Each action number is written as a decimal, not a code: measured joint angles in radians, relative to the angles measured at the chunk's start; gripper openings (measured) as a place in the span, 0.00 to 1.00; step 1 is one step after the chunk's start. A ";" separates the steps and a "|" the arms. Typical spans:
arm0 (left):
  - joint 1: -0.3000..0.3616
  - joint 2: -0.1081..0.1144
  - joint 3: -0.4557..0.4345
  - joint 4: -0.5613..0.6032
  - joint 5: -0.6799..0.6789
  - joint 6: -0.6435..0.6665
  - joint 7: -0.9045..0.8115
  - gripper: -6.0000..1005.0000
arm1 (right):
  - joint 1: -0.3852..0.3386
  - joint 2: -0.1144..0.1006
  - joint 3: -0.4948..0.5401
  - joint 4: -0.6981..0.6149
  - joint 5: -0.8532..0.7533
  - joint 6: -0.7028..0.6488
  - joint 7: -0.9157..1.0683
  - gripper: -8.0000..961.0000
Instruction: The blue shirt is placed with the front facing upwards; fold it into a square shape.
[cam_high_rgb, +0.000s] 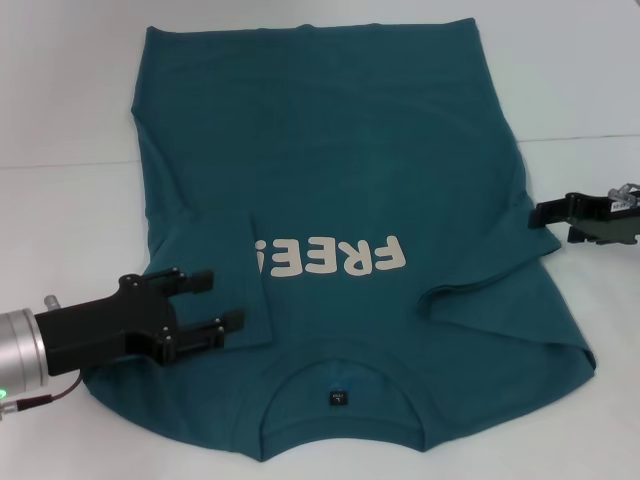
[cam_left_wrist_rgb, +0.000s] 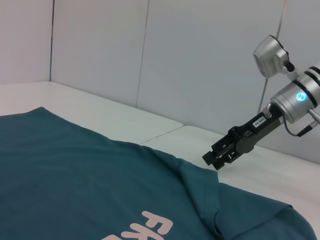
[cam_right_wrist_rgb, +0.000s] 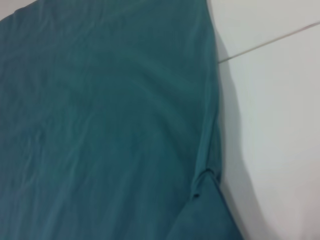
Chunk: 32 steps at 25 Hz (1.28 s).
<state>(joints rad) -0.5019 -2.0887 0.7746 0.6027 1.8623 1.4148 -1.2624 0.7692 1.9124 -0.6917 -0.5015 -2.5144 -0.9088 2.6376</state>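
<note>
Two grippers are flanking the blue shirt (cam_high_rgb: 350, 200), one at each sleeve, and both sleeves have already been brought in. The shirt is lying flat on the white table (cam_high_rgb: 60, 100), front up, its long axis running away from the robot with the collar at the near edge and the hem at the far edge. On the robot's left side, the sleeve is already lying folded inward over the chest, its edge covering the last letter of the cream lettering (cam_high_rgb: 335, 258).

The left gripper (cam_high_rgb: 222, 302) is hovering just over that folded sleeve, its fingers spread apart and holding nothing. The right gripper (cam_high_rgb: 545, 213) is sitting at the shirt's other edge, near the armpit, right beside the cloth; the left wrist view shows its tip (cam_left_wrist_rgb: 214, 159) low over the fabric edge, and its fingers are parted. The right sleeve is also folded inward over the shirt, rumpled. Judging from this, the right arm is nearer to the remaining work: that sleeve lies toward the robot from its gripper.
</note>
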 joint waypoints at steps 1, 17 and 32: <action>0.001 -0.001 0.000 0.000 0.000 0.000 0.002 0.71 | 0.001 0.002 -0.002 0.003 0.000 0.004 0.000 0.74; 0.002 0.000 0.000 0.000 0.000 0.000 0.005 0.71 | 0.021 0.010 -0.006 0.049 -0.005 0.035 0.001 0.64; 0.002 0.003 0.000 0.000 -0.005 0.001 0.005 0.71 | 0.033 0.027 -0.017 0.033 0.002 0.020 -0.056 0.20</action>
<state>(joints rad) -0.5001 -2.0859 0.7746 0.6028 1.8572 1.4157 -1.2578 0.8019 1.9397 -0.7088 -0.4680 -2.5128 -0.8890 2.5821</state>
